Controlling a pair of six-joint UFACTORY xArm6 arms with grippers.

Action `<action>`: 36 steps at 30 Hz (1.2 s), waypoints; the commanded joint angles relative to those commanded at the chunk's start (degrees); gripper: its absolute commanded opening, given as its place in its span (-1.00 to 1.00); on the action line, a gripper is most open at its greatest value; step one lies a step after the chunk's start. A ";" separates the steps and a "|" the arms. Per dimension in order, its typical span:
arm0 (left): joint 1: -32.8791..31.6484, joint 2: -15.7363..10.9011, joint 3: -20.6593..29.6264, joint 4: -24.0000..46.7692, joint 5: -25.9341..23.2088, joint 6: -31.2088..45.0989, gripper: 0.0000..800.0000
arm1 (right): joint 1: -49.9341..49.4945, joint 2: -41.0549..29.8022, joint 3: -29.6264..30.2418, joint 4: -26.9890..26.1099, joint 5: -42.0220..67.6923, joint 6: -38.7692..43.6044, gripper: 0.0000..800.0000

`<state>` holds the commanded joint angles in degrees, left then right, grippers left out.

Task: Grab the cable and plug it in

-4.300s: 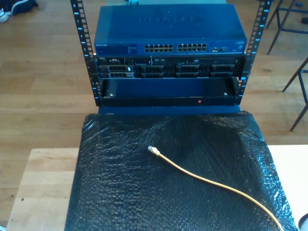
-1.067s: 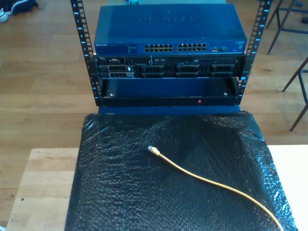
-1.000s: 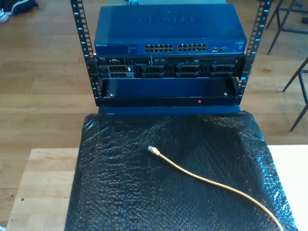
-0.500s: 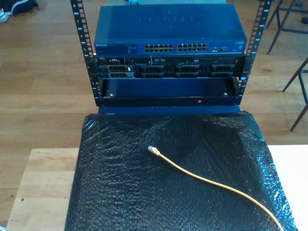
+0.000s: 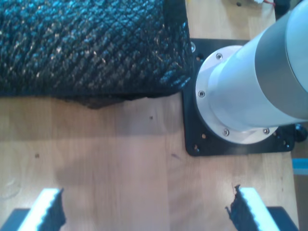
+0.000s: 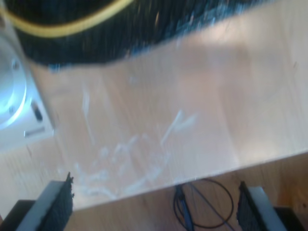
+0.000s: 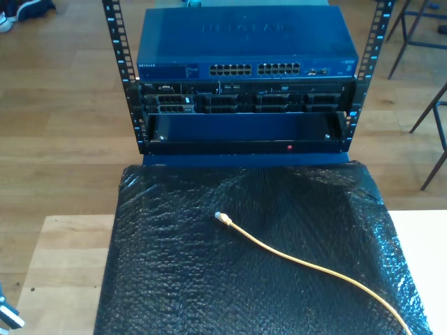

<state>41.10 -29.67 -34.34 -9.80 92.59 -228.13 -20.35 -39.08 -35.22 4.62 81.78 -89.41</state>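
The yellow-orange cable (image 7: 307, 265) lies on the black bubble-wrap mat (image 7: 174, 279). Its clear plug (image 7: 222, 218) points toward the rack, and its length runs off toward the exterior view's lower right. A blurred stretch of the cable (image 6: 72, 26) crosses the mat's edge in the second wrist view. My first gripper (image 5: 147, 211) is open over bare wooden tabletop beside the mat (image 5: 86, 43), nothing between its fingers. My second gripper (image 6: 154, 204) is also open and empty, over pale tabletop near the table's edge.
A blue network switch (image 7: 244, 42) with a row of ports (image 7: 255, 70) sits atop a rack behind the mat. A silver arm base (image 5: 250, 91) on a black plate stands by the mat's corner. Black cables (image 6: 202, 202) lie on the floor. Chair legs (image 7: 429, 118) stand at the exterior view's right.
A small white and blue part has come into the exterior view's lower left corner. The cable and its plug lie where they were.
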 joint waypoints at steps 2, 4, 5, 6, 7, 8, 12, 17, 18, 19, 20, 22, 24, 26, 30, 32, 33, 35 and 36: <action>-0.79 0.44 0.00 0.00 -0.26 -0.79 1.00 | 3.78 0.18 -0.35 0.79 0.00 4.13 0.99; -1.93 0.97 0.00 -0.09 -0.35 -1.93 1.00 | 7.47 0.35 -0.88 2.02 -0.26 7.82 0.99; -2.46 1.23 0.00 -0.09 -0.35 -2.73 1.00 | 9.05 0.70 -1.41 2.55 -0.26 9.41 0.99; -3.16 1.32 0.00 -0.09 -0.35 -3.43 1.00 | 10.46 1.41 -2.11 3.08 -0.35 10.99 0.99; -3.78 1.32 0.00 -0.09 -0.35 -4.31 1.00 | 12.04 2.29 -2.90 3.87 -0.35 12.31 0.99; -4.48 1.32 0.00 -0.09 -0.44 -5.01 1.00 | 13.54 2.90 -3.60 4.57 -0.35 13.54 0.99; -7.12 1.32 -0.44 -0.18 -0.44 -7.56 1.00 | 18.64 4.92 -5.71 5.54 -0.53 18.46 0.99; -10.02 1.49 -1.32 -2.11 -0.70 -10.90 1.00 | 25.58 8.79 -7.82 5.54 -3.16 24.18 0.99; -10.55 1.49 -1.58 -2.20 -0.70 -11.34 1.00 | 27.16 9.67 -8.09 5.54 -4.22 25.41 0.99; -11.08 1.58 -1.67 -2.29 -0.70 -11.78 1.00 | 28.40 10.37 -8.18 5.54 -5.10 26.81 0.99; -11.60 1.67 -1.67 -2.29 -0.79 -12.22 1.00 | 29.45 10.81 -8.18 5.54 -6.07 28.31 0.99; -12.57 1.93 -1.76 -2.29 -0.88 -12.75 1.00 | 31.82 11.16 -8.18 5.54 -8.18 31.56 0.99; -13.36 2.37 -2.02 -2.29 -1.14 -13.63 1.00 | 34.29 11.34 -8.09 5.54 -10.64 34.55 0.99; -13.45 2.73 -2.11 -2.37 -1.14 -14.42 1.00 | 36.31 11.52 -8.09 5.54 -13.27 36.57 0.99; -13.54 2.99 -2.11 -2.37 -1.23 -14.95 1.00 | 38.77 11.52 -8.18 5.54 -16.35 40.26 0.99; -13.54 3.08 -2.11 -2.37 -1.23 -14.95 1.00 | 39.38 11.52 -8.18 5.45 -17.76 42.37 0.99; -13.54 3.08 -2.11 -2.37 -1.23 -15.03 1.00 | 39.56 11.52 -8.18 5.45 -18.64 43.16 0.99; -13.45 3.16 -2.11 -2.90 -1.32 -15.03 1.00 | 39.91 11.52 -8.09 5.45 -20.13 44.48 0.99; -13.45 3.16 -2.02 -3.43 -1.49 -15.03 1.00 | 40.00 11.52 -8.09 5.45 -20.84 45.01 0.99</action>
<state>27.65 -26.51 -36.36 -13.23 91.10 -243.16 19.65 -27.56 -43.31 10.07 60.95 -44.40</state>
